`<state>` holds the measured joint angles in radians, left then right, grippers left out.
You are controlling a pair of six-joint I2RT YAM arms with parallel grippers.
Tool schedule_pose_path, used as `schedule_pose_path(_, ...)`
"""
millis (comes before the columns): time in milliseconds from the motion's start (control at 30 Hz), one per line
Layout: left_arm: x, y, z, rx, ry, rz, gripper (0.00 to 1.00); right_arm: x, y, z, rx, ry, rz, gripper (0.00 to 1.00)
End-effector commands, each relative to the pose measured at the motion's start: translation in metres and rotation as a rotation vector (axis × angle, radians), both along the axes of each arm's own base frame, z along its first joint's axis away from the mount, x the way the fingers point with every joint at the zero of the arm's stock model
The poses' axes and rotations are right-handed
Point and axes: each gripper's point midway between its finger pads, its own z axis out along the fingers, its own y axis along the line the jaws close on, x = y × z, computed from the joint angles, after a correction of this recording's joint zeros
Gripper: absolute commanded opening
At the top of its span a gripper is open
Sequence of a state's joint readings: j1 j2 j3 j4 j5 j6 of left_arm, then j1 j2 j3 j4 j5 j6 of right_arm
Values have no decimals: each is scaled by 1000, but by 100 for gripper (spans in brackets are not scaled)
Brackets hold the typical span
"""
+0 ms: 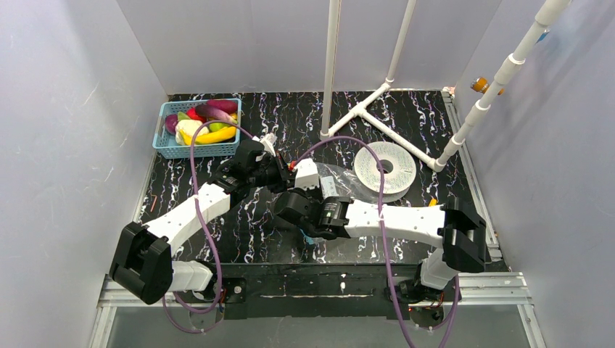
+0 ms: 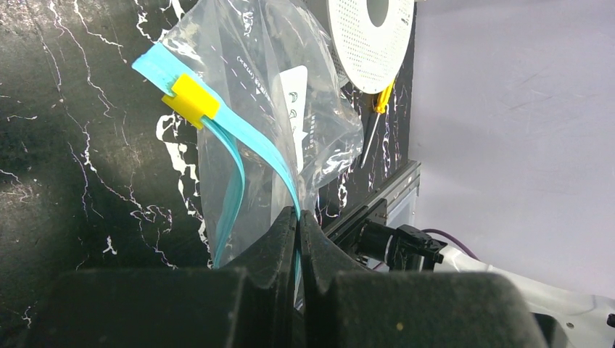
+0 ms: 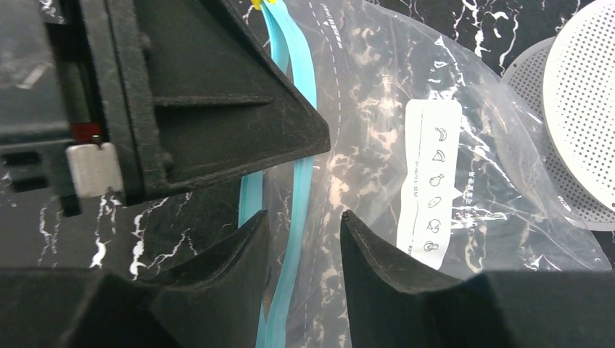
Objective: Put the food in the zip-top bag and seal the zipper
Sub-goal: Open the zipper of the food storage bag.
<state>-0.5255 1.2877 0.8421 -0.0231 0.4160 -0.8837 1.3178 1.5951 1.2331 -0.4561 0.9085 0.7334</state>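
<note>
The food (image 1: pixel 205 123), yellow bananas, a purple eggplant and red and green pieces, lies in the light-blue basket (image 1: pixel 161 145) at the back left. The clear zip-top bag (image 1: pixel 344 179) lies mid-table and holds no food. My left gripper (image 2: pixel 299 214) is shut on one strip of the bag's teal zipper (image 2: pixel 250 148), below the yellow slider (image 2: pixel 190 100). My right gripper (image 3: pixel 304 215) is open, its jaws either side of the zipper (image 3: pixel 299 181), just below the left gripper's finger (image 3: pixel 217 101). The bag's mouth gapes open in the left wrist view (image 2: pixel 261 80).
A white perforated disc (image 1: pixel 384 167) lies right of the bag, also in the wrist views (image 2: pixel 370 36) (image 3: pixel 580 109). A yellow-handled tool (image 2: pixel 382 98) lies beside it. A white pipe frame (image 1: pixel 377 119) stands at the back. Walls close in on both sides.
</note>
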Motion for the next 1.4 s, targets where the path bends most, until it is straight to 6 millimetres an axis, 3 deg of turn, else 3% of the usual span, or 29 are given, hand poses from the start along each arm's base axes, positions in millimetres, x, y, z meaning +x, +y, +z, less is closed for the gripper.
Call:
schedule_pose_path(0,-4,0,4,-18,-2,-17,0,7,-3,2,-16,-41,-61,46)
schedule_pose_path(133,-4,0,3,-15,2,-14,0,9,-3,0,-40,-49,-78,41)
schedule_pose_path(200,-3,1,1,-9,3,-11,0,10,-5,1,-49,-55,-89,29)
schedule_pose_path(300,-2,4,-1,13,1,-3,0,11,-12,3,-55,-63,-123,1)
schedule_pose_path(500,1,14,8,101,-91,-59,0,8,-18,4,-22,-58,-111,1)
schedule_pose_path(567,0,13,19,115,-145,-112,18,5,-15,6,10,-47,-72,1)
schedule_pose_path(667,-6,17,39,106,-257,-148,63,1,-10,8,59,-15,-5,1)
schedule_pose_path(700,-18,24,52,102,-289,-158,71,-3,-8,7,80,6,30,1)
schedule_pose_path(767,-37,47,62,146,-297,-99,74,-7,-3,13,161,4,84,1)
schedule_pose_path(833,-68,80,50,194,-258,-9,82,-11,2,12,238,19,150,1)
schedule_pose_path(900,-97,95,45,147,-218,45,92,-14,8,11,259,54,199,1)
schedule_pose_path(967,-101,91,39,109,-151,65,92,-22,15,18,312,72,257,1)
schedule_pose_path(1067,-91,59,36,-22,-72,8,87,-26,17,32,352,64,295,1)
schedule_pose_path(1167,-86,39,36,-113,-65,-26,88,-28,17,37,368,71,297,1)
schedule_pose_path(1267,-87,29,22,-121,-19,-33,87,-28,14,43,383,66,290,1)
schedule_pose_path(1367,-93,24,5,-86,21,-56,79,-27,8,53,393,46,282,1)
